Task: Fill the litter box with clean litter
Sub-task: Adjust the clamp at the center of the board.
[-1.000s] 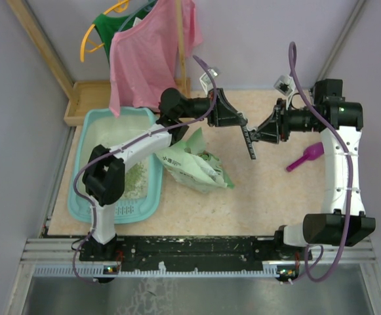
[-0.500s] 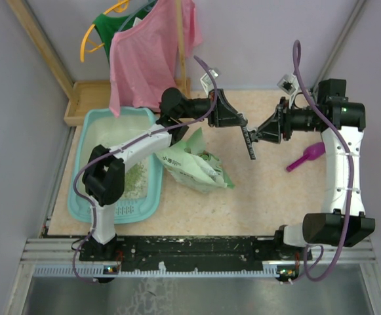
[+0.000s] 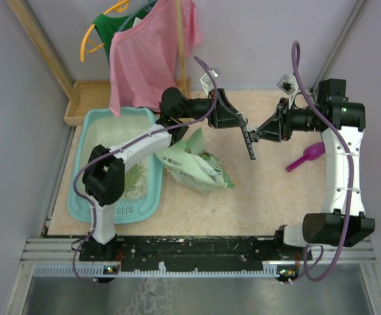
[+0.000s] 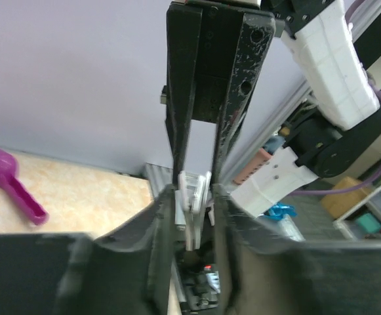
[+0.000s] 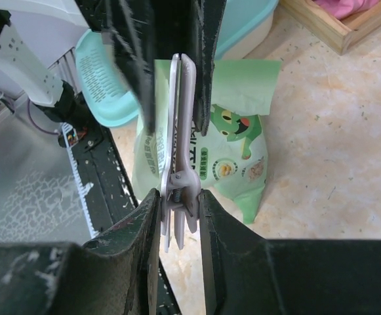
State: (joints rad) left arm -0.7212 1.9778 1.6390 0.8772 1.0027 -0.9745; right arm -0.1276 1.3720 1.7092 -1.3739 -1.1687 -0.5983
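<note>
The litter box holds only sparse clean litter, so filling is incomplete; right gripper jaws pinch a white clip, while whether the left gripper jaws grip it cannot be told.

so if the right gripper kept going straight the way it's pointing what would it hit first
The left gripper. The two point at each other tip to tip, and the right gripper holds a white clip that already reaches between the left one's fingers, so there is hardly any free way.
</note>
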